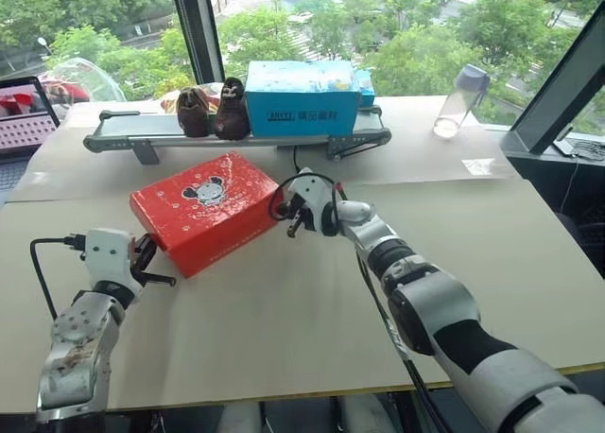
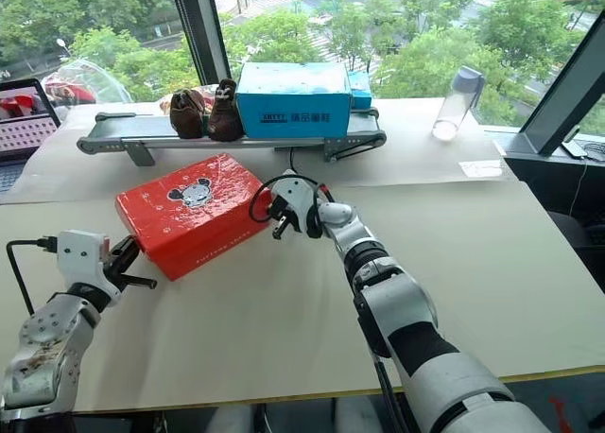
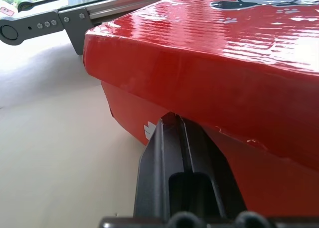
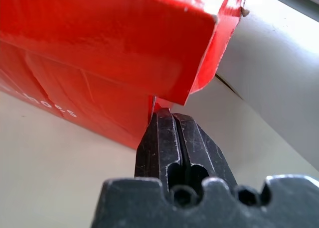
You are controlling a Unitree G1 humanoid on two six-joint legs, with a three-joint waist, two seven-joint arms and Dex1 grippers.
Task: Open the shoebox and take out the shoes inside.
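Observation:
The red shoebox [image 1: 208,211] with the white mouse logo lies closed on the table, turned at an angle. My left gripper [image 1: 149,255] is shut, and its fingertips [image 3: 169,126] press against the box's near-left side just under the lid's edge. At the box's right corner my right gripper [image 1: 291,227] is also shut, its tips [image 4: 164,116] right below the lid's corner flap. Neither gripper holds anything. The shoes are hidden inside the closed box.
Behind the shoebox a grey rail [image 1: 123,130] carries a blue box [image 1: 302,97] and dark brown fuzzy shoes [image 1: 213,112]. A clear bottle [image 1: 458,100] stands at the back right. A laptop [image 1: 24,112] sits at the far left. A black cable loops by my right wrist.

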